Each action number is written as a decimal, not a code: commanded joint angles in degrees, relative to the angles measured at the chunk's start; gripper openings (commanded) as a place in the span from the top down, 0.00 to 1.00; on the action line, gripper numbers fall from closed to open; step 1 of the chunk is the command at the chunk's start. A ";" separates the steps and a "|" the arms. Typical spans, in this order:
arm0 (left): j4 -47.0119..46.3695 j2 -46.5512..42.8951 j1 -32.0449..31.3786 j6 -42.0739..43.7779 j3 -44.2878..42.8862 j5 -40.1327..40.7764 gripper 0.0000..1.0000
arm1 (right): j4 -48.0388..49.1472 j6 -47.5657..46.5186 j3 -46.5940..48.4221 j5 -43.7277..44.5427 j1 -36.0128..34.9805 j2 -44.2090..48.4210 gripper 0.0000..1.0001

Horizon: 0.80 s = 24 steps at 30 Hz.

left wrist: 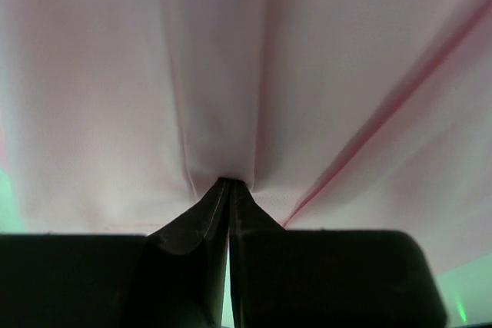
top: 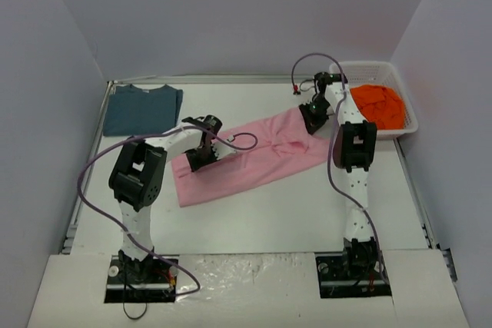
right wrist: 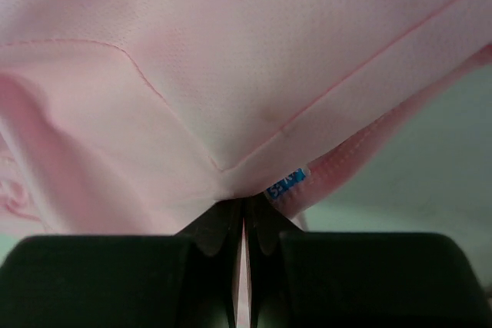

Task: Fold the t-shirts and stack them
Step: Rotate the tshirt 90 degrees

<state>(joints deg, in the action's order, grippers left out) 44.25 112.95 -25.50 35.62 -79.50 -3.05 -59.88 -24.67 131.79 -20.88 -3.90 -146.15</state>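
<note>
Left jaws and right jaws each were clenched on one end of the pink t-shirt [top: 269,160], spread mid-bench [top: 269,217]; the teal t-shirt [top: 142,109] lay at the far left corner.

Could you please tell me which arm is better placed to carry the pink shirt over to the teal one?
Left, probably. The left gripper is shut on the pink shirt at the end nearest the teal shirt at the far left; the right gripper pinches the opposite end, beside the basket.
</note>
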 commanded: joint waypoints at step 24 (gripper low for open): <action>6.65 13.18 -28.46 -9.16 -6.36 -27.35 0.98 | 17.25 10.60 16.66 -1.26 -10.60 -13.55 0.88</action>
<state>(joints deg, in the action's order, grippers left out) 58.24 119.66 -50.06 28.88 -88.51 -16.78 -41.12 -14.74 148.75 -21.45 -11.75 -155.94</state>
